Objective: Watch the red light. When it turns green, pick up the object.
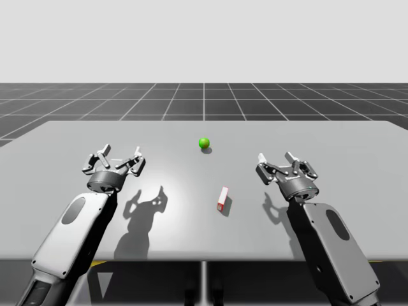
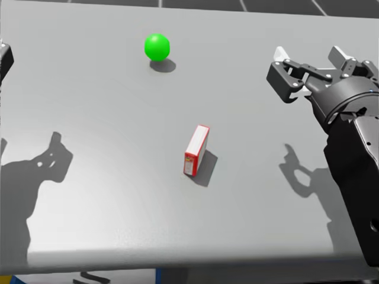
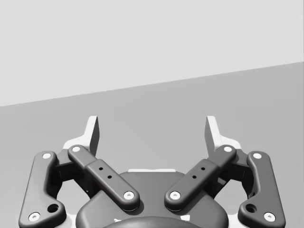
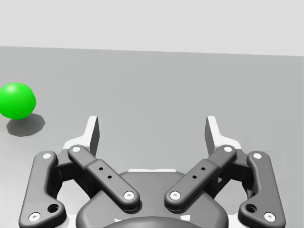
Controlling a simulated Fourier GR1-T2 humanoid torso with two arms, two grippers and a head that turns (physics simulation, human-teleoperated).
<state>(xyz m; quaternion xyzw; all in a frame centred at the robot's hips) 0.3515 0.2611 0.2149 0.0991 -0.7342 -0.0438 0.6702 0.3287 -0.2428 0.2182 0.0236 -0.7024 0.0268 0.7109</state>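
Green light, both grippers empty and spread wide, box not yet picked up.

Nearest me, the small red-and-white box point(image 2: 196, 150) stands on its narrow edge on the grey table point(image 1: 344, 140), between my two arms and somewhat closer to the right one. Beyond it, my left gripper point(image 1: 120, 156) and my right gripper point(image 1: 285, 160) hover above the table to either side, fingers wide apart with nothing between them, well apart from the box; I judge this is a ready pose for watching the signal. Farthest out sits the light point(image 2: 157, 47), a green ball, so I take it the pickup may begin, probably with the right arm.
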